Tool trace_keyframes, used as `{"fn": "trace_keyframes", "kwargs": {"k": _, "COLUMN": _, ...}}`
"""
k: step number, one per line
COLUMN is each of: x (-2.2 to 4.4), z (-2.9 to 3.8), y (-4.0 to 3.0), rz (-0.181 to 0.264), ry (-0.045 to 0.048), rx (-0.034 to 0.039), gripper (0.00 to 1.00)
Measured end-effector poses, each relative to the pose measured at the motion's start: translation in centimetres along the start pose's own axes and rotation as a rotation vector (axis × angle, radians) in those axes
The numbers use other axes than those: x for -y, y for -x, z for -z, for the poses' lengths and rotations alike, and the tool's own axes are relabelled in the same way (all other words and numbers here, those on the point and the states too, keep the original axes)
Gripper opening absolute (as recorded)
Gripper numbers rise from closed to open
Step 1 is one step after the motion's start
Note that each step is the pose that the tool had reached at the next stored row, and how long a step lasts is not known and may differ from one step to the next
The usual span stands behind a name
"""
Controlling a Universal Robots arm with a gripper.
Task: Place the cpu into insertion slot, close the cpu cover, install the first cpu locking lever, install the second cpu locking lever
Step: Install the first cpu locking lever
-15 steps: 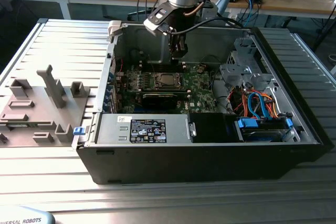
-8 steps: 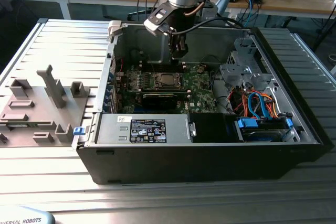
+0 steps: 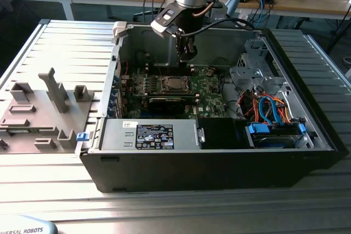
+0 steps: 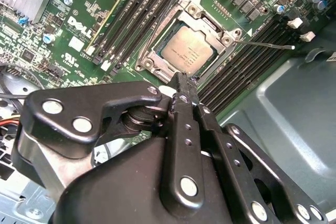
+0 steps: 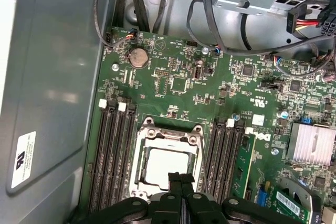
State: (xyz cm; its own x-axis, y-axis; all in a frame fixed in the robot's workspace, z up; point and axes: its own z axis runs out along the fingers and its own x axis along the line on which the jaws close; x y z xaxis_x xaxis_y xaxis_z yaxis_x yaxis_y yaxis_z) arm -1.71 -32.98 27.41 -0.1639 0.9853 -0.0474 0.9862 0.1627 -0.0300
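Note:
The cpu (image 4: 186,51), a silver-grey square chip, lies in the insertion slot (image 4: 148,61) on the green board. The cpu cover (image 4: 210,24), a silvery frame, lies down around it. A thin metal locking lever (image 4: 268,43) sticks out sideways from one socket corner, over the memory slots. My gripper (image 4: 181,81) hangs just above the socket's edge, its black fingers shut together with nothing between them. In the first wrist view the gripper (image 5: 181,178) overlaps the edge of the cpu (image 5: 163,165). In the exterior view the gripper (image 3: 186,54) hovers inside the open computer case, above the socket (image 3: 174,84).
Rows of long memory slots (image 5: 113,156) flank the socket on both sides. A finned heatsink (image 5: 313,142) and a black card (image 3: 164,102) sit nearby. The power supply (image 3: 153,135), the drive cage with coloured cables (image 3: 269,110) and the case walls hem the board in. A grey fixture plate (image 3: 38,113) lies outside.

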Motion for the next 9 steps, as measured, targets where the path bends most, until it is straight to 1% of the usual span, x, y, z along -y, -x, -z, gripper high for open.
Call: {"fn": "trace_keyframes", "kwargs": {"k": 9, "x": 0.0, "z": 0.0, "y": 0.0, "rz": 0.016, "ry": 0.0008, "rx": 0.0005, "gripper": 0.11}}
